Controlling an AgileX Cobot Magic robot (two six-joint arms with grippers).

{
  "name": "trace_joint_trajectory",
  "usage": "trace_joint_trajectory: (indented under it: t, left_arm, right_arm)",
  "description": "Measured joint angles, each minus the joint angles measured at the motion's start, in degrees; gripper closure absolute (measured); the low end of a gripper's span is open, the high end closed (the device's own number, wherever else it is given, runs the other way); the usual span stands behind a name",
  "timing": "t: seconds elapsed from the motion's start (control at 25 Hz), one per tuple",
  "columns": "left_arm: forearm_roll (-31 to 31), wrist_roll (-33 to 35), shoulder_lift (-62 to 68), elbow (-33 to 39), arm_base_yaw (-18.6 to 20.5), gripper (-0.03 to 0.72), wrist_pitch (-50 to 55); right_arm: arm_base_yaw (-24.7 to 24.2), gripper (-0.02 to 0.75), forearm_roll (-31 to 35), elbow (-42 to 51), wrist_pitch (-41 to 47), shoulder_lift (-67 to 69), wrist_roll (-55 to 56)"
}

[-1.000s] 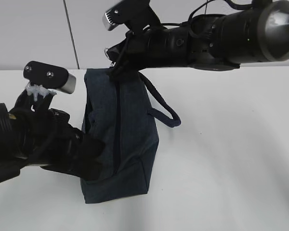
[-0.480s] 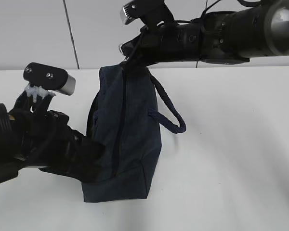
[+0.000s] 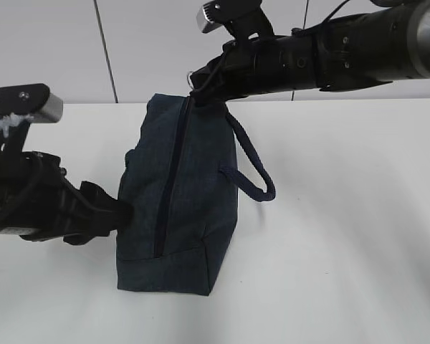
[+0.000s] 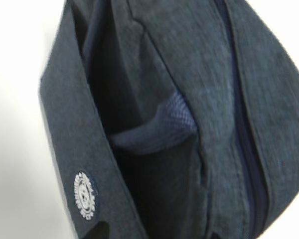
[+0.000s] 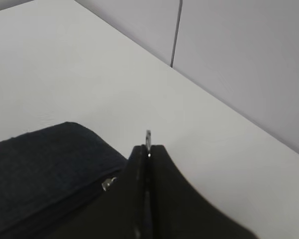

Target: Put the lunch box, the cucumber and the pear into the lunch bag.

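Note:
The dark navy lunch bag [image 3: 190, 193] stands on the white table with its zipper [image 3: 168, 186] running down the front. At the bag's far end my right gripper [image 3: 198, 89] is shut on the metal ring pull [image 5: 148, 135], whose tip sticks out above the closed jaws [image 5: 148, 149]. My left gripper [image 3: 111, 213] is against the bag's left side, and in the left wrist view its jaws stand apart at the bottom edge [image 4: 157, 234] with bag fabric [image 4: 189, 99] filling the view. The lunch box, the cucumber and the pear are out of view.
The bag's padded loop handle [image 3: 247, 161] hangs off its right side. A white round logo patch [image 4: 84, 195] marks the bag's side panel. White table [image 3: 344, 236] spreads to the right and front, with a grey wall [image 3: 57, 50] behind.
My left gripper let go of the bag's side fabric and drew back to the left. The right gripper moved right with the ring pull, and the bag's far end followed.

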Motion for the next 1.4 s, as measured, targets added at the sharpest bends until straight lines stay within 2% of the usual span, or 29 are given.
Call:
trace_joint_trajectory:
  t: [0.24, 0.48, 0.72, 1.08, 1.28, 1.4]
  left_arm:
    - [-1.46, 0.00, -4.04, 0.05, 1.58, 0.323, -1.32]
    - [-5.02, 0.00, -5.02, -0.81, 1.75, 0.320, -9.02]
    - [-5.39, 0.00, -2.37, -7.13, 1.81, 0.320, -11.00]
    - [-5.39, 0.00, 12.32, -18.37, 1.81, 0.320, -11.02]
    - [-5.29, 0.00, 18.88, -24.88, 2.42, 0.322, -7.67]
    - [-5.29, 0.00, 20.95, -26.64, 3.76, 0.351, -4.51]
  right_arm:
    - [0.00, 0.738, -5.86, 0.00, -2.87, 0.00, 7.63]
    - [0.00, 0.738, -8.90, 0.00, -3.78, 0.00, 12.97]
    - [-0.20, 0.738, -9.17, 0.00, -4.07, 0.00, 14.21]
    - [-1.19, 0.738, -9.48, -1.21, -4.32, 0.00, 15.52]
    - [-2.21, 0.738, -9.48, -1.21, -4.79, 0.00, 17.45]
    - [-4.32, 0.738, -9.58, -1.21, -7.40, 0.00, 20.34]
